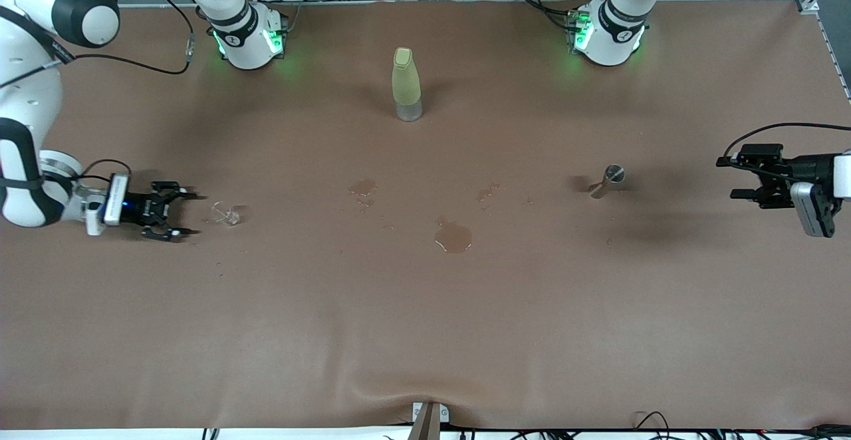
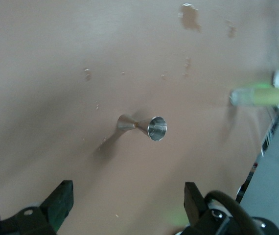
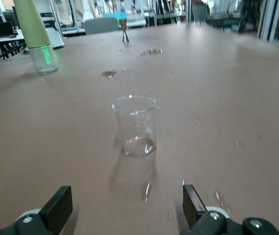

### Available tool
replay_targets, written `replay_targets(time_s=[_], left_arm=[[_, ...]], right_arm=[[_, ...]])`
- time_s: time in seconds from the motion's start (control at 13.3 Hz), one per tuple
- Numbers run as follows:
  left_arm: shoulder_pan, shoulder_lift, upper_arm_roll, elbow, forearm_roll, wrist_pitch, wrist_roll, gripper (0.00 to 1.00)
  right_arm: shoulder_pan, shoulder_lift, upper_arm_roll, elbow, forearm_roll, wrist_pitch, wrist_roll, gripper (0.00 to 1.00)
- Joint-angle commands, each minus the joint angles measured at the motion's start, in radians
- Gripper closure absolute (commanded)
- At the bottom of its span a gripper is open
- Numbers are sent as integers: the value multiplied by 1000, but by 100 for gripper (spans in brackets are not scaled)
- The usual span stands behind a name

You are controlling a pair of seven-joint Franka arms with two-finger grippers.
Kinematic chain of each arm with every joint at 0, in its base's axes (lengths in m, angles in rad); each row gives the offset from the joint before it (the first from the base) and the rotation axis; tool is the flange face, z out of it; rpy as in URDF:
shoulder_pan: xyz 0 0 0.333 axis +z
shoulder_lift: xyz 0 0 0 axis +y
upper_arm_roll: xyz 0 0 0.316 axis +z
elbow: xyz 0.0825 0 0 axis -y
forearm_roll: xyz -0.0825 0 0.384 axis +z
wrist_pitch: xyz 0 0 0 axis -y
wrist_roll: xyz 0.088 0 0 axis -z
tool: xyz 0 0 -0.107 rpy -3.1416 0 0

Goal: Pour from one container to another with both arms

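Seemingly finished with the pour, or not yet begun: impossible to tell which. Nearest the front camera, wet puddles [image 1: 453, 237] on the matte brown table [image 1: 425, 333]. Slightly farther, toward the right arm's end, the tiny clear glass cup [image 1: 227, 213], thin-walled, upright, nearly empty, just beside the right gripper [image 1: 188, 214], fingers spread wide, empty. Toward the left arm's end, the shiny hourglass jigger [image 1: 609, 180], upright, well apart from the left gripper [image 1: 742, 177], wide too. Next: close on cup and jigger. Farthest, a tall pale yellow-green bottle [image 1: 405, 84].
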Motion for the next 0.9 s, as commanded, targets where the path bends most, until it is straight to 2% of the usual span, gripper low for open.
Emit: replay_targets(time_s=[0.0,0.23,0.45,0.6,0.68,0.83], left_arm=[[-1,-30,-71,60,74,-17,-283,0],[-1,-50,-169,109,155,-18,-524,0],[-1,-68,-308,145,293,-17,-716,0],[0,-94,-397,145,370,-17,-822,0],[0,-102,-416,145,381,-17,-865,0],[-1,-120,-424,146,382,-15,-946,0]], right_arm=[[35,-124,-26,-21,-112,40,268,0],[66,-274,-36,-26,-214,45,574,0],[159,-426,-81,-28,-285,42,908,0],[252,-524,-136,-31,-332,31,1176,0],[298,-575,-159,-34,-357,31,1310,0],[362,-673,-162,-32,-429,34,1569,0]])
